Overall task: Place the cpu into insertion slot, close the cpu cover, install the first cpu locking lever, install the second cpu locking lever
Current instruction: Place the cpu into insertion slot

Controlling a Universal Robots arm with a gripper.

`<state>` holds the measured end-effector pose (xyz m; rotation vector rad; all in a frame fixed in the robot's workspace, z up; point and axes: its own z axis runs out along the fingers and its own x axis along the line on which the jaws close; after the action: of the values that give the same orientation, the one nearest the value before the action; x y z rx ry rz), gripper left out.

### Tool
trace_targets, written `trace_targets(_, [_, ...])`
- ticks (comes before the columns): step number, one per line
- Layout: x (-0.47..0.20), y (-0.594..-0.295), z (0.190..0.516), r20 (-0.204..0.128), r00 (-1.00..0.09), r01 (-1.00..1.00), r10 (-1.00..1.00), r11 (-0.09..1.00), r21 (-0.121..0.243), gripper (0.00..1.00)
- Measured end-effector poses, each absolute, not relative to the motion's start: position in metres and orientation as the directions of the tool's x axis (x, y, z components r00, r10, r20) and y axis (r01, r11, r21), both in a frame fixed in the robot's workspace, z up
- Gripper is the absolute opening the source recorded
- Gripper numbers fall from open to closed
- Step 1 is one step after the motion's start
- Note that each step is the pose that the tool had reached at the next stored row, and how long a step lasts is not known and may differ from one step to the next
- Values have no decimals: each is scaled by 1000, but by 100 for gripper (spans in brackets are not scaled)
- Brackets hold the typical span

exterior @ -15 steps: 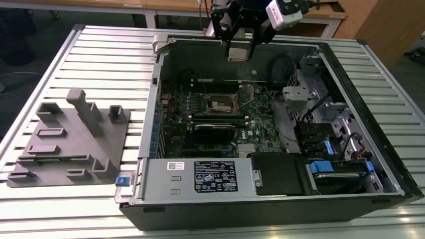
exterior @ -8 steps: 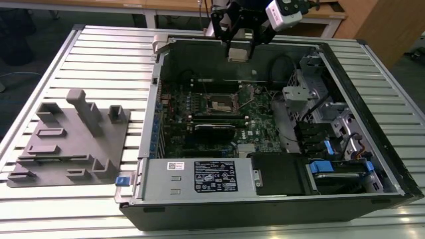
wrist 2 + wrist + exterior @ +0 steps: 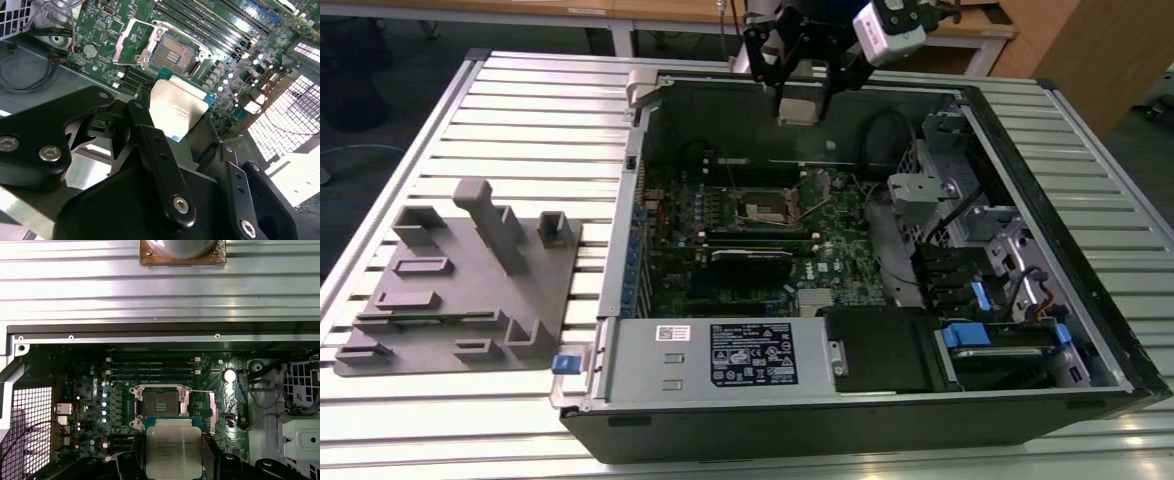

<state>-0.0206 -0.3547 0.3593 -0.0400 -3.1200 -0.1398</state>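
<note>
My gripper (image 3: pixel 798 100) hangs over the far side of the open computer case (image 3: pixel 1041 405), shut on the cpu (image 3: pixel 798 108). In both wrist views the cpu (image 3: pixel 177 105) (image 3: pixel 173 450) shows as a flat square with a dull silver top, pinched at two opposite edges by black fingers (image 3: pixel 142 130). Below it, on the green board, lies the insertion slot (image 3: pixel 173 54) (image 3: pixel 160 407) (image 3: pixel 767 206), dark-centred and uncovered. The cpu cover (image 3: pixel 149 49) stands swung up beside the slot. The cpu is well above the slot and apart from it.
A grey fixture block (image 3: pixel 467 280) lies on the slatted table at the exterior view's left. Inside the case are a silver power supply box (image 3: pixel 720 355), a drive cage and cables (image 3: pixel 974 240), long memory slots (image 3: pixel 150 367) and a black card (image 3: pixel 750 268).
</note>
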Motion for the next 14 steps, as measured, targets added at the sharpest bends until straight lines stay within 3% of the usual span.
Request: trace_targets(14, [-21, -355, 357, 19, -1000, 26, 25, 996, 89, 54])
